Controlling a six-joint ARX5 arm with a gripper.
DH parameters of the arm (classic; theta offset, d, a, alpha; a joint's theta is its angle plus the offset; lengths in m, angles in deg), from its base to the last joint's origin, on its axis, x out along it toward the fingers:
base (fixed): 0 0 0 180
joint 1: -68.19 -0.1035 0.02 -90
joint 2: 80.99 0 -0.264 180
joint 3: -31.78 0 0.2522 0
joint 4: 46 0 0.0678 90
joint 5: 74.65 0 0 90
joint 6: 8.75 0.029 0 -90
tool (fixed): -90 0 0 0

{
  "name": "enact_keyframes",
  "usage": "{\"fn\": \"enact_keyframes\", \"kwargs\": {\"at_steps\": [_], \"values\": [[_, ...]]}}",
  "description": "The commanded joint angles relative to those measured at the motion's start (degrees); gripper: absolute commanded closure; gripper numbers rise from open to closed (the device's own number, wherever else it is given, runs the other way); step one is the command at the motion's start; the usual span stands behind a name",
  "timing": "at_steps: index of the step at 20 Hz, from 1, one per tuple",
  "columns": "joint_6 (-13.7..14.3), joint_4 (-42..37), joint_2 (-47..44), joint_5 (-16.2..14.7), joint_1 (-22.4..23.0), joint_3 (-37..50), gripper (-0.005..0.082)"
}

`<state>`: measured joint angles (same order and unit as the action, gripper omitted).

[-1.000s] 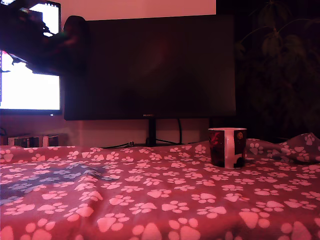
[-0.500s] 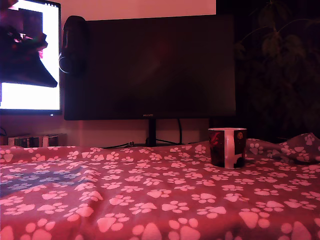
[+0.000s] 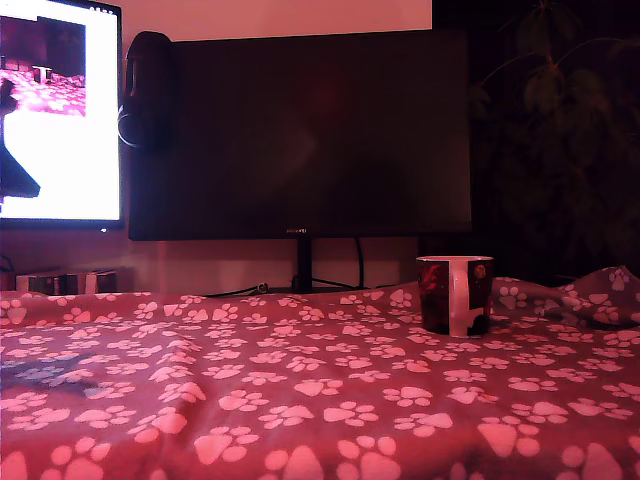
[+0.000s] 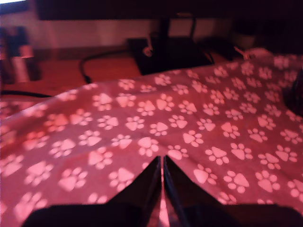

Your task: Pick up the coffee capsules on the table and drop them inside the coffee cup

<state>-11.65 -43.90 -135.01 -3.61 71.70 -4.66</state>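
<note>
Reddish cloth printed with white paw prints covers the table, rumpled into a fold at the exterior view's right edge. Behind it stands a large dark monitor on a slim stand, with a second, lit screen at the exterior view's left. The dark coffee cup, showing a white vertical panel and pale rim, sits upright on the cloth at the exterior view's right, near the monitor's stand. No capsule can be made out. Seen from the wrist camera, the gripper hangs above the cloth, its dark fingers pressed together with nothing visible between them.
</note>
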Motion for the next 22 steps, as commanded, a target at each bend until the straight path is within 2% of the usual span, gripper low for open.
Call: {"fn": "enact_keyframes", "kwargs": {"at_steps": [1,3,6,10,17,22], "values": [[-1.4,-0.4,3.0,0.0,-0.4,3.1,0.0789],[-3.3,0.1,6.8,-0.1,-0.4,5.3,0.0789],[-4.8,1.5,12.9,0.0,-0.4,8.4,0.0789],[-5.0,6.7,20.7,0.8,-0.4,10.9,0.0789],[-5.7,17.9,33.8,4.0,-0.4,12.1,0.0789],[-6.5,21.8,40.9,5.1,-0.4,13.2,0.0789]]}}
